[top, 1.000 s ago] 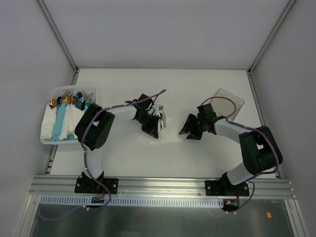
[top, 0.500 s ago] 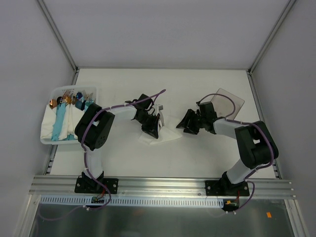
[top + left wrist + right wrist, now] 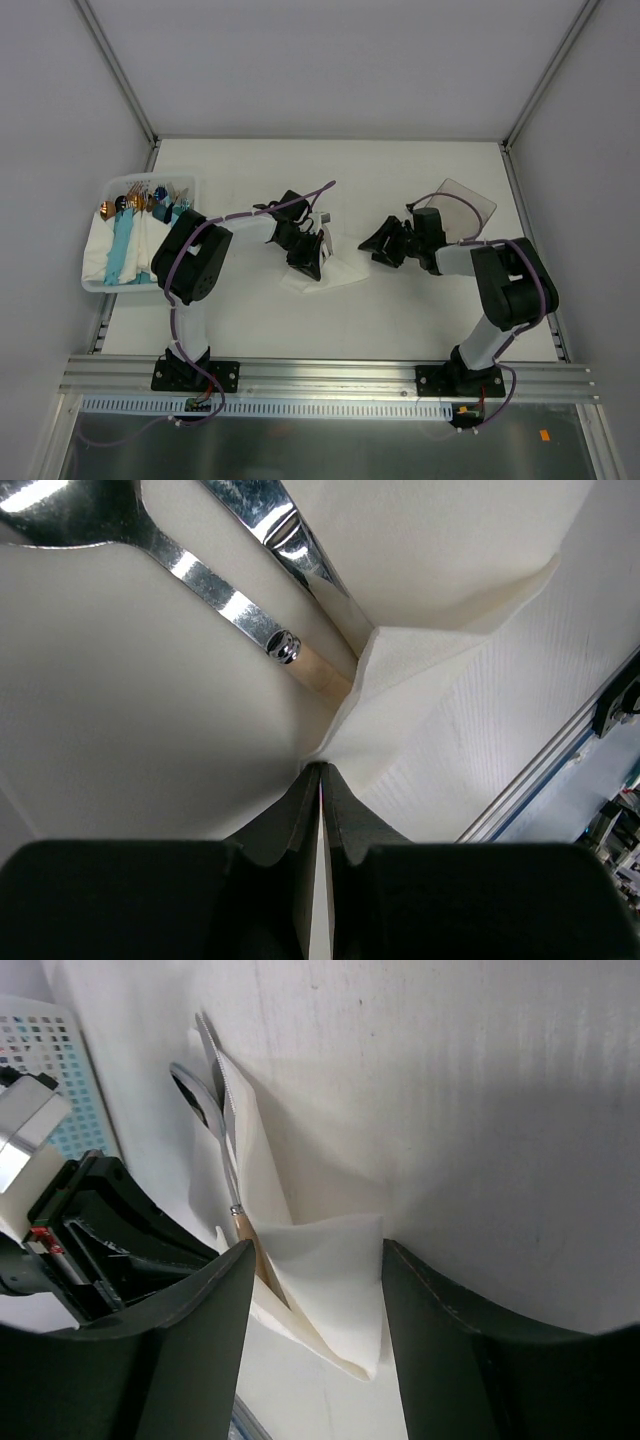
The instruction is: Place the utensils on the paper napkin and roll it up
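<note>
**Rolling step: left pinches the fold, right stands open beside it**

Left gripper [image 3: 320, 770] is clamped shut on a raised fold of the paper napkin [image 3: 480, 730], which lies mid-table. The utensils [image 3: 210, 588] lie on the sheet just past the pinch, with one wood-coloured handle end tucked under the fold. Right gripper [image 3: 318, 1252] has its fingers spread and empty, straddling the napkin's loose corner (no contact that I can see). To roll clean, carry the fold low over the handles with the paper taut. Use the right fingers to pin the free corner, so the cutlery doesn't skate out.
</note>
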You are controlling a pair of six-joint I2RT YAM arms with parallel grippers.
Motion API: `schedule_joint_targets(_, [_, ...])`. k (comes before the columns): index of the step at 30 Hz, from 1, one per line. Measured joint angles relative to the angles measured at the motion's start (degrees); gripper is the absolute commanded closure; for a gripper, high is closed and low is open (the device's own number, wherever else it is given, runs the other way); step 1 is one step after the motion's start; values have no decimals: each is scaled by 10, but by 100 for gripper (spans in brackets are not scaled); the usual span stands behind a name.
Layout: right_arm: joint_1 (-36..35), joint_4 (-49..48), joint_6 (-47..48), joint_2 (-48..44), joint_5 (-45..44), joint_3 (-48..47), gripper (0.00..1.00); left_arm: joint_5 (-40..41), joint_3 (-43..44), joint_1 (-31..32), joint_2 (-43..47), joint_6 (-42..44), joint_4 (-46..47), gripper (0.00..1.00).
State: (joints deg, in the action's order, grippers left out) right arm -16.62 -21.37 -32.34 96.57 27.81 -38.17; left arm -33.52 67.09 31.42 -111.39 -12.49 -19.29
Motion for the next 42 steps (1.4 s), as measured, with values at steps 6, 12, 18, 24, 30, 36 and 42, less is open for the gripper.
schedule_joint_targets(6, [7,-115,-37,20,21,41,48,0,0,0,0,0,0,94])
schedule_joint_targets(12, [10,-202,-50,19,23,87,44,0,0,0,0,0,0,94])
schedule_joint_targets(18, [12,-256,-71,20,33,117,42,0,0,-3,0,0,-1,94])
schedule_joint_targets(24, [12,-372,-85,40,33,166,42,0,1,-4,-1,0,-1,94])
schedule_joint_targets(30, [12,-548,-95,116,32,193,46,-1,2,-4,-2,0,-2,94])
schedule_joint_targets(36, [12,-688,-115,183,30,202,47,-1,2,-4,-2,0,-2,94])
schedule_joint_targets(42, [9,-683,-127,175,30,204,48,-1,3,-4,-3,0,-3,94])
